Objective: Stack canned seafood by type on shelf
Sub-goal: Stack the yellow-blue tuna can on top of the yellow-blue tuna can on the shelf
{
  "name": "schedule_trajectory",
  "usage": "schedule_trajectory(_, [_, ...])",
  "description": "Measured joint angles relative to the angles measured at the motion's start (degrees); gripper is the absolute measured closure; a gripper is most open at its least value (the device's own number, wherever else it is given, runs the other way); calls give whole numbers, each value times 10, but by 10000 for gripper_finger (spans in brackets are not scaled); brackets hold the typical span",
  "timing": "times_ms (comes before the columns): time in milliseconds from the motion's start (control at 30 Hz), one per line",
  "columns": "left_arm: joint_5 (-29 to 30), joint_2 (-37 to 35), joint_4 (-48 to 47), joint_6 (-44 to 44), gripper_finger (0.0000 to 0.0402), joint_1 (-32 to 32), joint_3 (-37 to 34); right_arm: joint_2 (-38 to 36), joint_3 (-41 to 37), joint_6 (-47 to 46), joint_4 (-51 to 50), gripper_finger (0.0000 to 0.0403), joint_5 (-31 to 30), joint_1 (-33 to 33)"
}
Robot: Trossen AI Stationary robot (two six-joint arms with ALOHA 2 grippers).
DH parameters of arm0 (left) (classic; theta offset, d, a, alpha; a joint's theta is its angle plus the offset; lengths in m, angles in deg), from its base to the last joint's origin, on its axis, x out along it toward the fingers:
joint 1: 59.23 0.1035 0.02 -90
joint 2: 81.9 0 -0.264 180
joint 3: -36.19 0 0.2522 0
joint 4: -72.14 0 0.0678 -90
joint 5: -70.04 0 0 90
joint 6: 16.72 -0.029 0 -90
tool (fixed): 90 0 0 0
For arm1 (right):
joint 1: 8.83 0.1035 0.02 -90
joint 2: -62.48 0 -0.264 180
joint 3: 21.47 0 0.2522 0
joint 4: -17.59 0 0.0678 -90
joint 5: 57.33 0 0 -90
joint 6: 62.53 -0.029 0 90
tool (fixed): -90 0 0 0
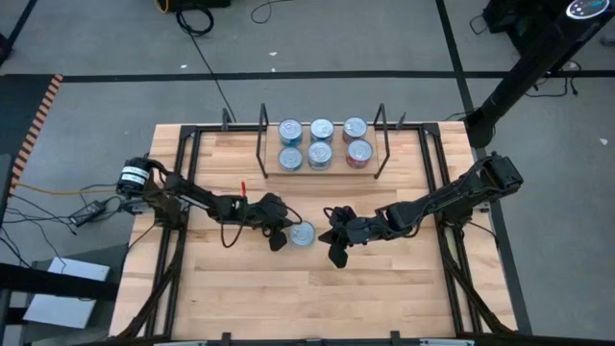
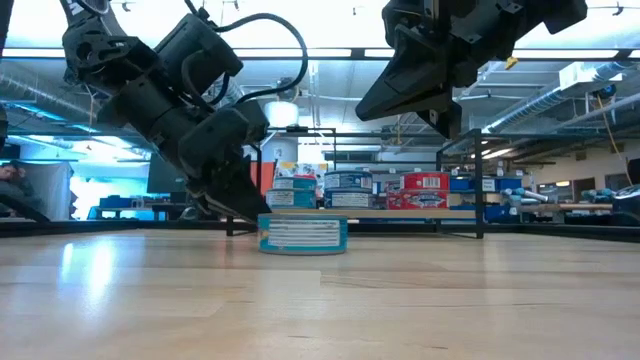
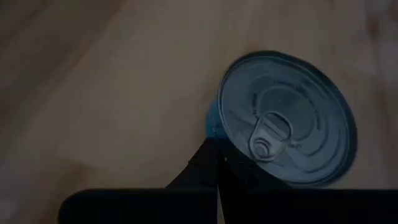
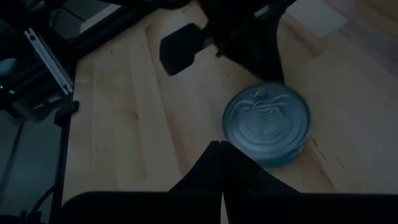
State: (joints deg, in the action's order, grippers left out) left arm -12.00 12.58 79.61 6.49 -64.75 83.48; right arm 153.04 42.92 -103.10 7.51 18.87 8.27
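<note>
Teal-labelled flat round tin [image 1: 303,234] sits mid-worktop, awaiting stacking. The left gripper [image 1: 279,240], clenched empty, touches its side; the right gripper [image 1: 338,252], clenched empty, hovers beside. Six tins fill the wooden shelf [image 1: 322,169] at the far edge.

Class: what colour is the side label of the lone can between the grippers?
Teal lone can; low view.

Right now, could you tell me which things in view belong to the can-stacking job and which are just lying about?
Job:
- loose tin on the table
- tins on the shelf
- shelf

Lying about:
- black cables on the floor
- orange-striped tape
</note>
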Motion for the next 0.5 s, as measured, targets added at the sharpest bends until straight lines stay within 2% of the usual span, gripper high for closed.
schedule_trajectory(200, [0, 40, 86, 25, 401, -27, 8, 0, 0, 10, -11, 393, 1, 0])
schedule_trajectory(500, [0, 70, 87, -5, 401, -56, 59, 1, 0, 46, -26, 392, 6, 0])
